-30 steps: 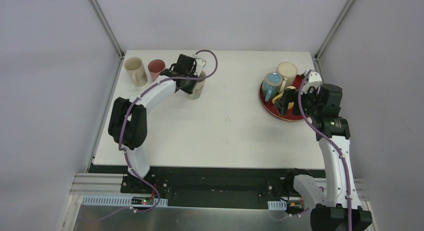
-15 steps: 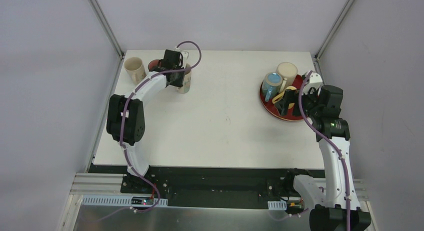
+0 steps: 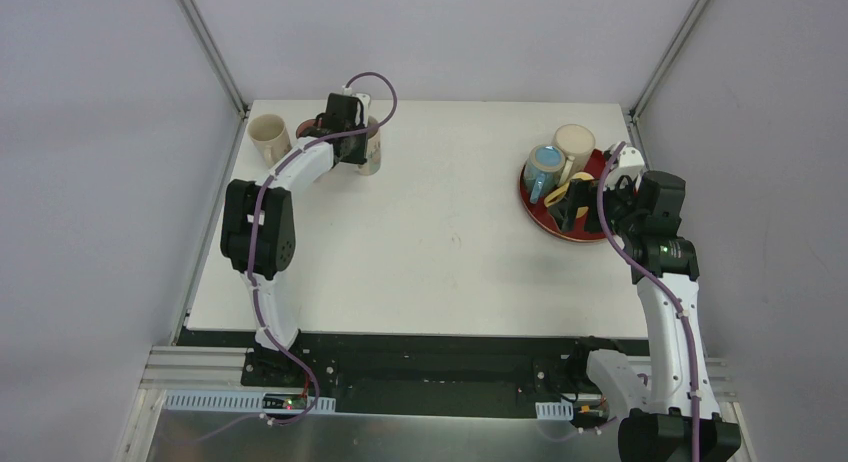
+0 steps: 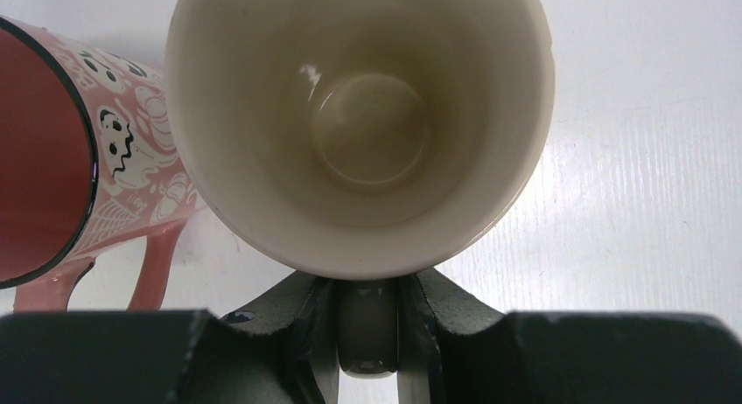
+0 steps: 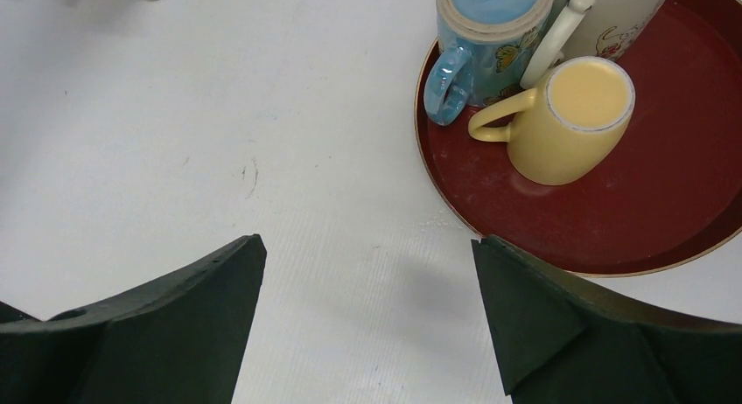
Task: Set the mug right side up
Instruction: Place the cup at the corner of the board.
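The left gripper (image 4: 367, 327) is clamped on the handle (image 4: 367, 312) of the cream mug (image 4: 359, 115), whose open mouth faces the wrist camera. A pink mug (image 4: 96, 168) lies just beside it at the frame's left. From overhead the cream mug is at the upper left of the table (image 3: 440, 252), apparently upright, though its base is hidden. The left arm (image 3: 300, 170) is stretched up toward that corner. The right gripper (image 5: 367, 325) is spread wide and empty over bare table beside the red tray (image 5: 612, 238), its arm (image 3: 665, 302) rising along the right edge.
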`<move>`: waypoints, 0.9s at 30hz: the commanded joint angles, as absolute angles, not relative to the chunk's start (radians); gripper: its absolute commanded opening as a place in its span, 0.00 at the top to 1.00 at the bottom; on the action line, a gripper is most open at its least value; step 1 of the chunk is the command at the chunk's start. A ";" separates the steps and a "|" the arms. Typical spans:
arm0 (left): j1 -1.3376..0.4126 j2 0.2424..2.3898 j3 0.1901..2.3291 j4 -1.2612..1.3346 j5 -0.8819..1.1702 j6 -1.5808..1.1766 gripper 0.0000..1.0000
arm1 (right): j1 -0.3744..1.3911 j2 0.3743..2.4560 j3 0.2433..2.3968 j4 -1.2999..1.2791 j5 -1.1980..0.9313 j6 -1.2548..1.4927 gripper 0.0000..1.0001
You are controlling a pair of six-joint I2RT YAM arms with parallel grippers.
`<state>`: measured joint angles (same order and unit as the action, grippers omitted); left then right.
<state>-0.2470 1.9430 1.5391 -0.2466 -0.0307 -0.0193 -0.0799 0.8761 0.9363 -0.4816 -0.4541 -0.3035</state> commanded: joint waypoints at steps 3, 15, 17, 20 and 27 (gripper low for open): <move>-0.229 1.973 1.611 -0.181 -0.043 -0.056 1.00 | -0.089 0.865 0.931 -0.432 -0.478 -0.291 0.02; -0.212 1.985 1.620 -0.182 -0.062 -0.061 1.00 | -0.090 0.869 0.928 -0.430 -0.481 -0.288 0.02; -0.211 1.985 1.619 -0.181 -0.064 -0.057 1.00 | -0.091 0.870 0.928 -0.430 -0.483 -0.288 0.02; -0.209 1.986 1.617 -0.180 -0.072 -0.054 1.00 | -0.092 0.870 0.928 -0.429 -0.482 -0.287 0.02; -0.209 1.981 1.609 -0.181 -0.067 -0.053 0.91 | -0.092 0.870 0.928 -0.429 -0.487 -0.285 0.02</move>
<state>-0.2207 1.9934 1.5799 -0.2138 -0.0360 -0.0452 -0.0837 0.8761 0.9344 -0.4740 -0.4595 -0.2977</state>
